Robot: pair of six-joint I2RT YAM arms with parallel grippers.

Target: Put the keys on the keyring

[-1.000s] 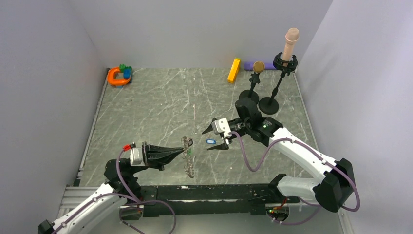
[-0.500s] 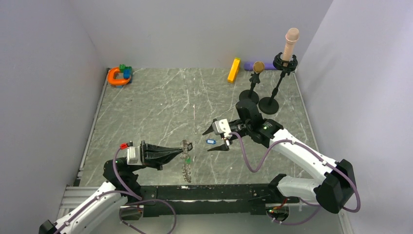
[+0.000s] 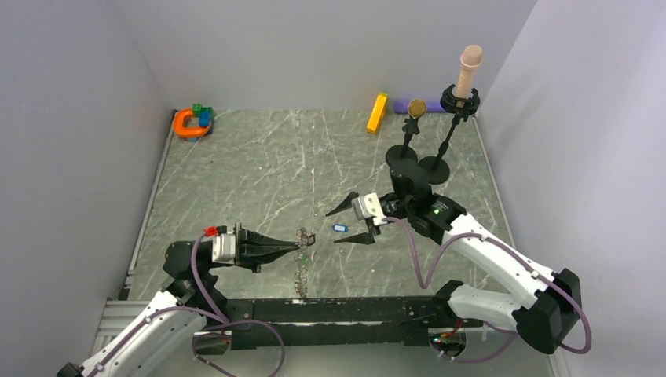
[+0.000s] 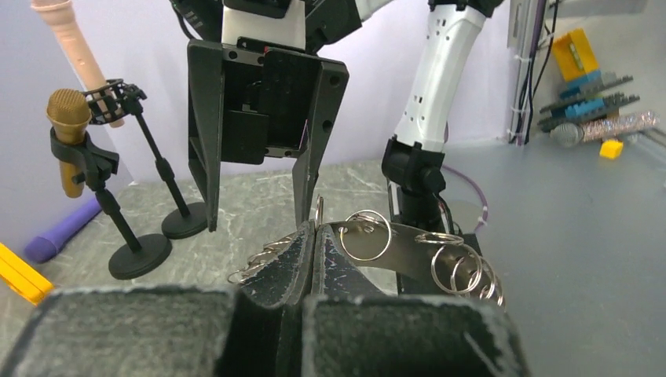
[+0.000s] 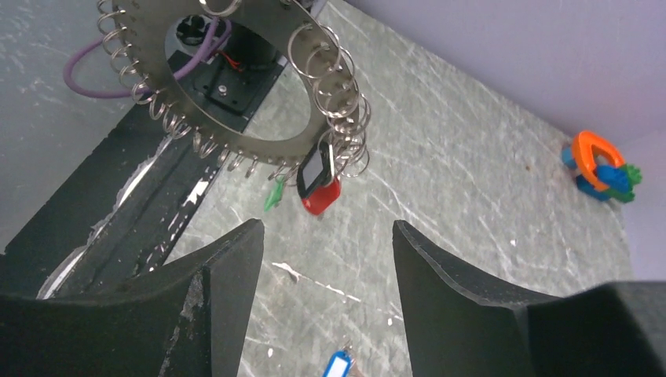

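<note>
1. Top view: left tool [image 3: 306, 241] is fully closed, pinching the rim of the keyring [image 3: 299, 271]. The ring stands on edge, seen edge-on, near the front of the surface [image 3: 259, 157]. Right tool [image 3: 336, 227] faces it, jaws wide apart, gripping nothing. Blue key [image 3: 339, 228] lies flat on the surface between the right tool's fingertips.
2. Left wrist view: both fingers are pressed together on the ring's rim. Small split rings [image 4: 365, 234] line that rim. Right tool sits directly opposite, jaws apart, empty.
3. Right wrist view: the ring hangs ahead of the open jaws, upper left. Red key [image 5: 320, 198], dark key [image 5: 315, 169] and green key [image 5: 273, 192] dangle from its lower rim. Blue key is on the surface below, apart from the ring, touched by neither finger.
</note>
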